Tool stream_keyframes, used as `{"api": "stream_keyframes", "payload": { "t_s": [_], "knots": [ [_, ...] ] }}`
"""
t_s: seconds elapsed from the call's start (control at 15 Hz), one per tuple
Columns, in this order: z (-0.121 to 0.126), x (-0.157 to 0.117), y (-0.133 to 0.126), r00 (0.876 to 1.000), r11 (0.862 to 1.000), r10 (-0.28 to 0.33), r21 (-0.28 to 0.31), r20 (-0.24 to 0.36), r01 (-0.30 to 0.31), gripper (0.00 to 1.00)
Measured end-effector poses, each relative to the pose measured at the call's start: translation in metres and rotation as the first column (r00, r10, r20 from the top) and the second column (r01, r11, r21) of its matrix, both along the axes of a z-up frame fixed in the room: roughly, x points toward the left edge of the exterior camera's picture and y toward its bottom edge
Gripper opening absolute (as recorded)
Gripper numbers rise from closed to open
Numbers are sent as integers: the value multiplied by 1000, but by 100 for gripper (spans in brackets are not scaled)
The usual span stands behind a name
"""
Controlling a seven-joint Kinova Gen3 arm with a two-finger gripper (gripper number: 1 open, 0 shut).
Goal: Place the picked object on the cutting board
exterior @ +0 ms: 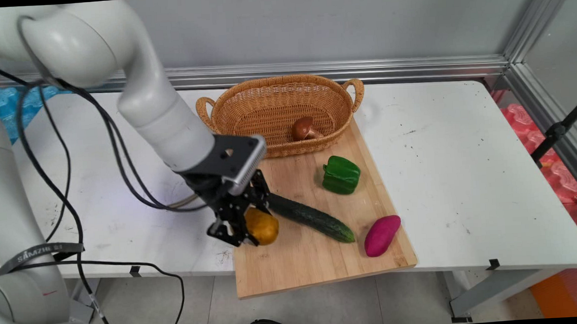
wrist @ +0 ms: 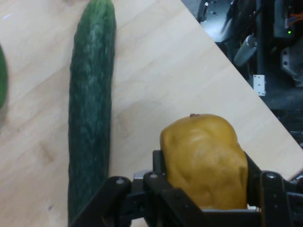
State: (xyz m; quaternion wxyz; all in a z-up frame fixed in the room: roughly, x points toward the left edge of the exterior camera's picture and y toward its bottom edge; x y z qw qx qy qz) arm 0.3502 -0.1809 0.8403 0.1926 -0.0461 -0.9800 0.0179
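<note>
Two black fingers of the gripper [exterior: 252,228] clamp a yellow potato [wrist: 204,161] at the wooden cutting board's [exterior: 318,264] near left part. Just beside it lies a cucumber [exterior: 311,216], then a purple sweet potato [exterior: 382,235] and a green pepper [exterior: 341,175]. Farthest, a mushroom [exterior: 304,128] sits in the wicker basket [exterior: 246,107].

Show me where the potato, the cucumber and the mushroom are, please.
potato [wrist: 206,161]: hand view, middle of its yellow skin, between the gripper's fingers.
cucumber [exterior: 311,217]: main view, middle of its length, on the board.
mushroom [exterior: 302,127]: main view, its brown cap, inside the basket.
</note>
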Motion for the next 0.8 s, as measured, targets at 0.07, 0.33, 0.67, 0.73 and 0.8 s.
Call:
{"api": "stream_keyframes", "payload": {
  "t_s": [0.07, 0.33, 0.67, 0.73, 0.8],
  "knots": [
    [-7, -4, -1, 1000, 1000, -7, -4, 2, 7, 0],
    [-32, -15, -8, 999, 999, -36, -17, 14, 36, 0],
    [-45, -19, -14, 998, 998, -61, -28, 15, 61, 100],
    [-45, -19, -14, 998, 998, -61, -30, 12, 61, 100],
    [-44, -18, -14, 998, 998, -59, -28, 7, 59, 100]
  ]
}}
